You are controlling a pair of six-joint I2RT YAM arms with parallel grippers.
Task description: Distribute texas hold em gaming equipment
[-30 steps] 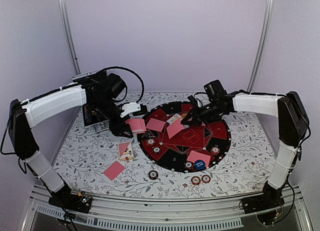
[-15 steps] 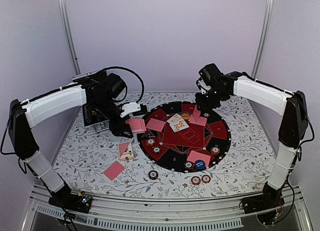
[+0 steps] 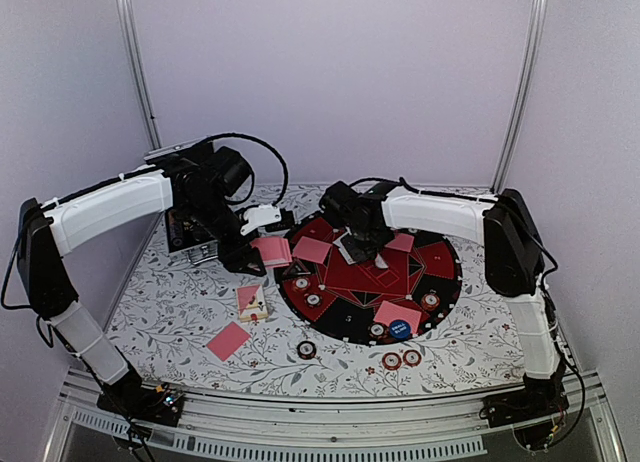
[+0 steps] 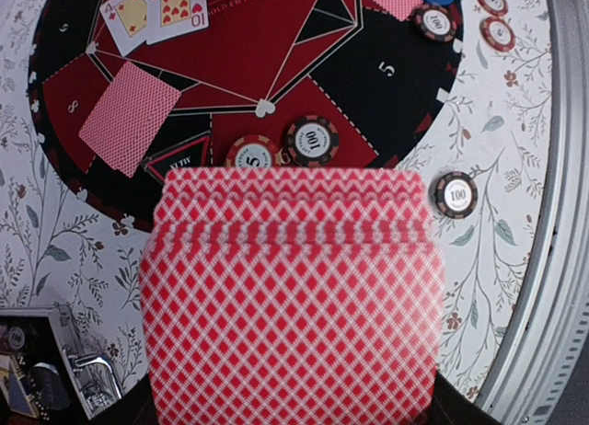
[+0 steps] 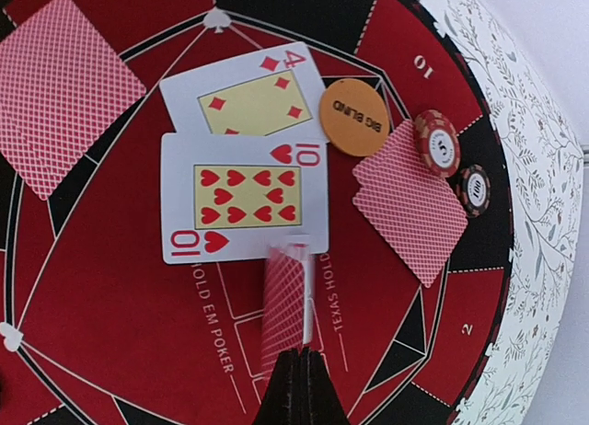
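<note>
We've got the left gripper (image 3: 262,253) clamped on the card deck (image 4: 290,296), just off the 9 o'clock edge of the round mat (image 3: 445,267). Our right gripper (image 5: 299,361) is pinching a single card (image 5: 285,296) over the mat's middle, ten of hearts (image 5: 241,197) at its 11 o'clock.

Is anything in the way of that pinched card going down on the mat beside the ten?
Nothing visible. The right end effector holds the card edge-on over bare mat; only the ten lies close, at the card's tip.
</note>
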